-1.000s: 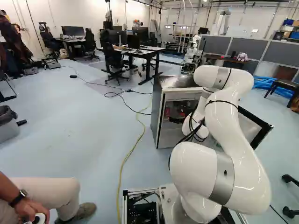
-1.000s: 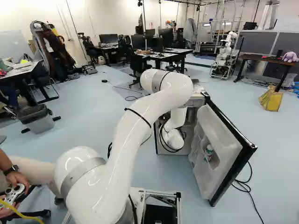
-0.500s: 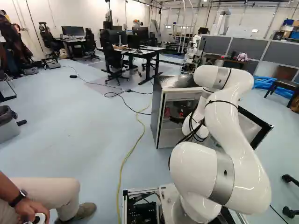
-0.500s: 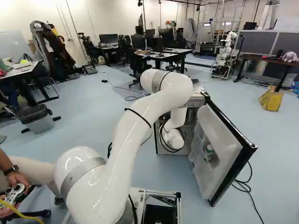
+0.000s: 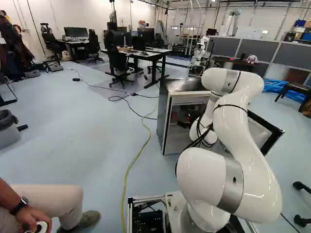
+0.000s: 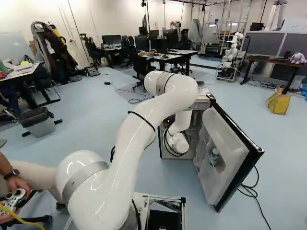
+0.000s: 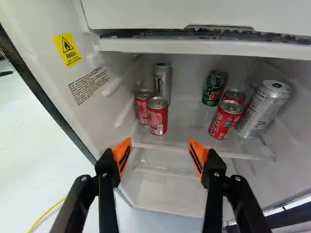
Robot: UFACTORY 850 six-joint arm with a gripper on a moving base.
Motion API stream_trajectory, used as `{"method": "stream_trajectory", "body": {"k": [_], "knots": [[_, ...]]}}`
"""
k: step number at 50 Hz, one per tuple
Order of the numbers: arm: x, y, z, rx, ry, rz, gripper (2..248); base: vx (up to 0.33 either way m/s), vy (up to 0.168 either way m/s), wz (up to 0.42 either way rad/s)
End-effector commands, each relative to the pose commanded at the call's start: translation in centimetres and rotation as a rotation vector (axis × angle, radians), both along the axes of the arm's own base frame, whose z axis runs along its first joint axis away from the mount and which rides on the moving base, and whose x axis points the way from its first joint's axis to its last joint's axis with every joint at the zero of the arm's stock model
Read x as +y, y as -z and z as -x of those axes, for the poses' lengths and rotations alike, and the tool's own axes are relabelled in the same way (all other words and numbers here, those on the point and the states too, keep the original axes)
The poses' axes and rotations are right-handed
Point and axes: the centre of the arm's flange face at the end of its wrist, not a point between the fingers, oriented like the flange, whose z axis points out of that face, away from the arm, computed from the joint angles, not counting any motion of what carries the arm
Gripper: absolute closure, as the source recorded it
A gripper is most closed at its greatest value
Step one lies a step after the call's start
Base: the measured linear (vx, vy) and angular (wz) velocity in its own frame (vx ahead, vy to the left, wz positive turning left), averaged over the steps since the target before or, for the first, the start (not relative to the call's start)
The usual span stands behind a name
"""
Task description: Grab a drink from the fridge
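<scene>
Floor (image 5: pixel 73 131): pale blue, yellow cable (image 5: pixel 128 174) trailing across it left of fridge in left base view.
Fridge (image 5: pixel 166 111): open, standing on floor ahead of base; desk (image 5: pixel 160 50) well beyond it.
Arm (image 6: pixel 129 153): reaches into the opening, blocks much of the interior in both base views.
Door (image 6: pixel 228 167): swung out, right of arm in right base view; bottle (image 6: pixel 214 156) in its rack.
Upper compartment (image 7: pixel 184 13): hangs over shelf, limits headroom.
Shelf (image 7: pixel 187 119): clear surface, carries all seven cans, ahead of gripper (image 7: pixel 159 144).
Jaws: wide apart, orange pads (image 7: pixel 121 154) short of the cans.
Tall can (image 7: pixel 265 109): ahead, well outside the jaws' line, by the side wall away from the yellow label (image 7: pixel 67 49).
Silver can (image 7: pixel 163 80): ahead of the gap, red pair (image 7: pixel 158 116) in front of it.
Green can (image 7: pixel 214 90): ahead, just outside the line; other red pair (image 7: pixel 225 119) between it and tall can.
</scene>
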Motion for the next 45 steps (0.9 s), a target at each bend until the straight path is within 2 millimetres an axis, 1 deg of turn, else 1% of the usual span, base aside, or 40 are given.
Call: {"method": "stream_trajectory", "body": {"k": [23, 45], "knots": [[0.0, 0.2, -0.1, 0.016, -0.002, 0.004, 77, 0.0, 0.0, 0.0], [0.2, 0.9, -1.4, 0.048, -0.022, 0.022, 77, 0.0, 0.0, 0.0]]}}
